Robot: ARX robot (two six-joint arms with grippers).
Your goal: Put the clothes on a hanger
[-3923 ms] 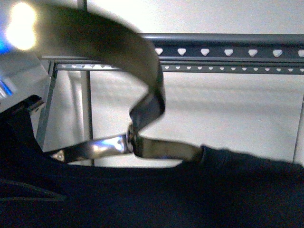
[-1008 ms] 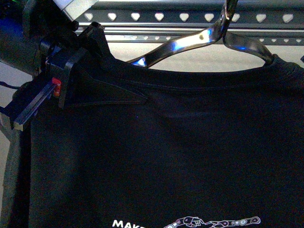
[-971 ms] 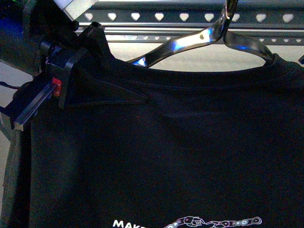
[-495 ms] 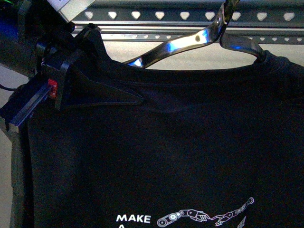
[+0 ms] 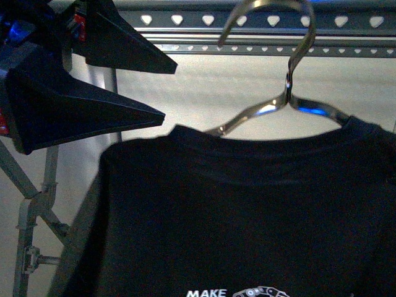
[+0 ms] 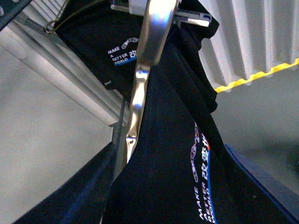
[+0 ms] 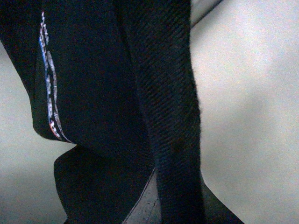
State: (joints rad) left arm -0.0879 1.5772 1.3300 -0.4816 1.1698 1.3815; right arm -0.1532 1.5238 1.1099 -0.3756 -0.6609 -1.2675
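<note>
- Front view: the left claw [image 5: 170, 91] is gaping empty, up-left of the T-shirt [image 5: 247, 223], which is hanging from a coat hanger [image 5: 288, 102] with its hook free in front of the rack rail [image 5: 346, 21].
- Left wrist view: the T-shirt [image 6: 177, 177] is draping off the coat hanger [image 6: 145, 60].
- Right wrist view: the T-shirt [image 7: 117, 93] is filling the frame; I cannot tell the right claw's grip.

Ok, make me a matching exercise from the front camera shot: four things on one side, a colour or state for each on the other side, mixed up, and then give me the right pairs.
Column A
1. T-shirt
2. coat hanger
3. rack rail
4. left gripper

Column B
a. grey, pierced with heart-shaped holes
b. open, holding nothing
c. black, with white print
d. shiny chrome, with a curved hook

Pairs: 1-c, 2-d, 3-a, 4-b
</note>
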